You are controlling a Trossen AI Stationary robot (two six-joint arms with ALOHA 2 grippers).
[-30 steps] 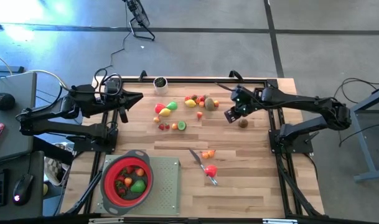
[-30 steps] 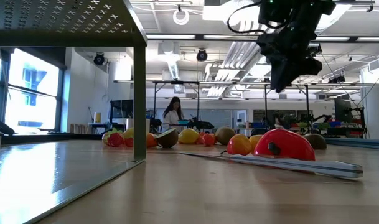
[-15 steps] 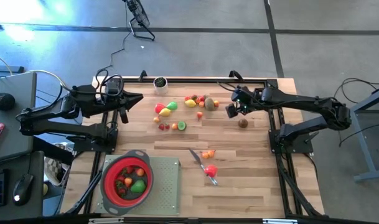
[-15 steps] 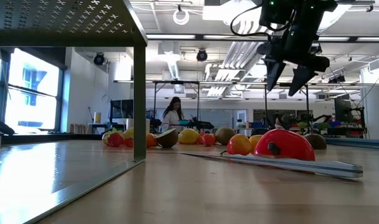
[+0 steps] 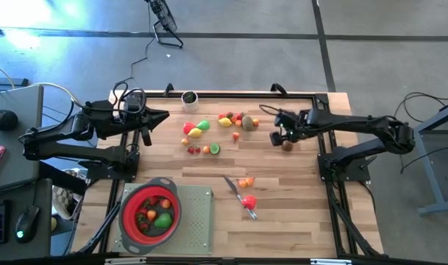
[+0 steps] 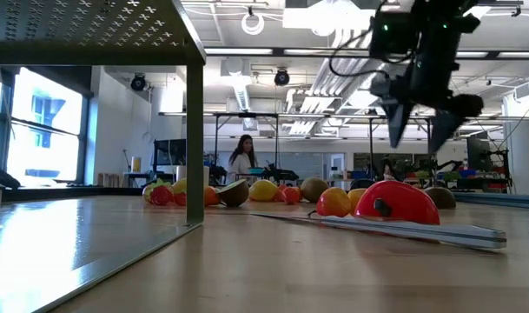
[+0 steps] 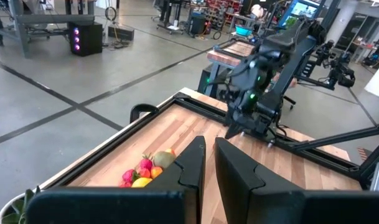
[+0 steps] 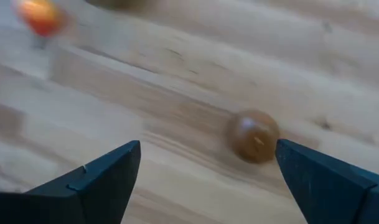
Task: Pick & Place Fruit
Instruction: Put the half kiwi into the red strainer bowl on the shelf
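Observation:
Small toy fruits lie on the wooden table: a cluster (image 5: 235, 120) at the far middle, more (image 5: 196, 129) to its left, and a brown round fruit (image 5: 288, 146) alone at the right. My right gripper (image 5: 279, 135) hangs open over the table, pointing steeply down. In the right wrist view the brown fruit (image 8: 253, 135) lies on the wood just ahead of the open gripper (image 8: 208, 149), nearer one finger, untouched. My left gripper (image 5: 162, 115) waits shut, level, above the far left of the table. Several fruits lie in the red strainer (image 5: 129, 219).
The strainer stands on a grey perforated tray (image 5: 198, 217) at the near left. A slim grey knife (image 5: 233, 188) lies near the middle beside a red fruit (image 5: 249, 201) and small orange ones (image 5: 246, 182). A small pot with a plant (image 5: 189, 97) stands at the far edge.
My right gripper has opened wide from nearly shut, rolled about its own axis and sunk toward the table, coming over the brown fruit. The fruits have not moved.

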